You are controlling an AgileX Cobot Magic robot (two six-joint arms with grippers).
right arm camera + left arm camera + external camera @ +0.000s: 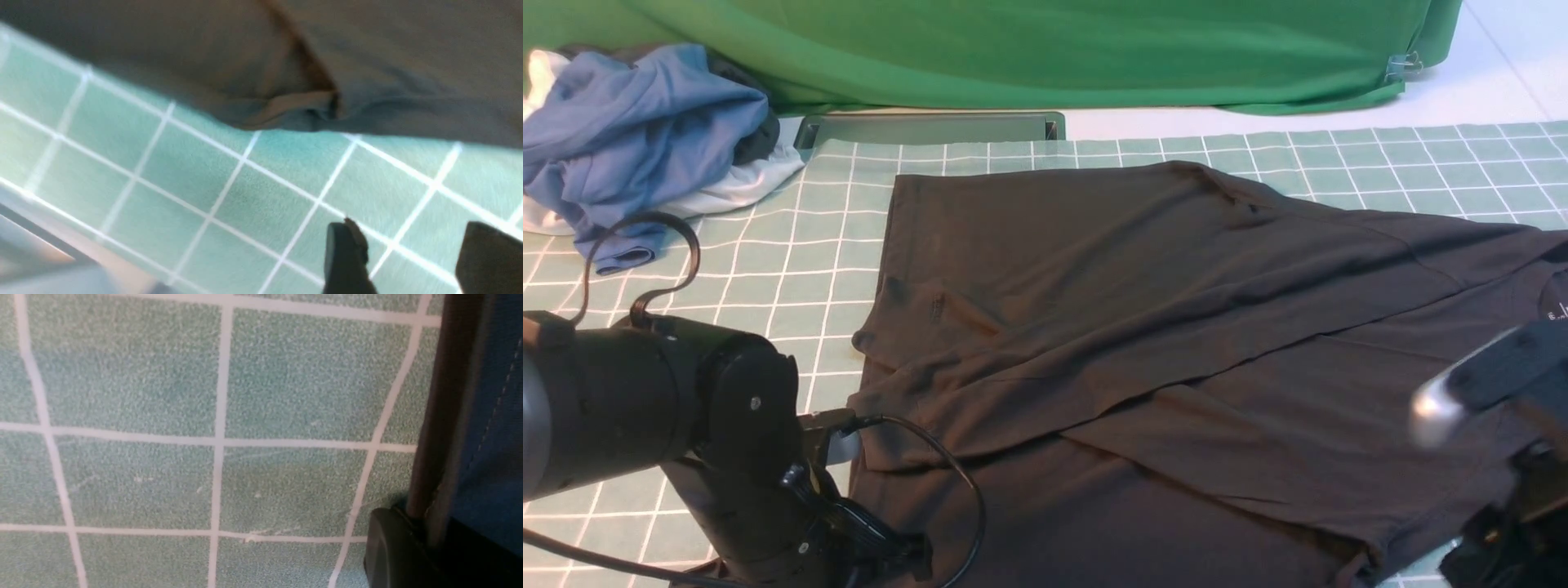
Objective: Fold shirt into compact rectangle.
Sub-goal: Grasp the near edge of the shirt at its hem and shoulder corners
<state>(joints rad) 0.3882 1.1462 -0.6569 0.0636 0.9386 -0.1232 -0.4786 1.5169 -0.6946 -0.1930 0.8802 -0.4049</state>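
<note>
**Black T-shirt part-folded, left fingers at its hem**

The table (792,269), covered in a mint-green cloth ruled with white squares, fills most of the front view. Along 12 o'clock a big green cloth (1045,49) drapes in soft folds behind the table's far side. The large black short-sleeved T-shirt (1143,327) of thin soft fabric lies on the table from the centre out to 3 o'clock and down to 6 o'clock. One side is laid over the body in a long slanting fold, with creases around it. At 10 o'clock sits a crumpled heap of blue and white clothes (637,139), well apart from the T-shirt. The black left arm (645,400) reaches in from 8 o'clock to the T-shirt's 9 o'clock edge. The right arm (1494,376), blurred, comes in at 4 o'clock over the T-shirt.

The left fingers (388,551) are clenched. In the left wrist view the T-shirt's stitched hem runs into them, so they seem to be pinching it, one finger on each side. The right fingers (345,253) stand apart, released, with bare gridded cloth between them and the T-shirt's edge lying beyond.
</note>
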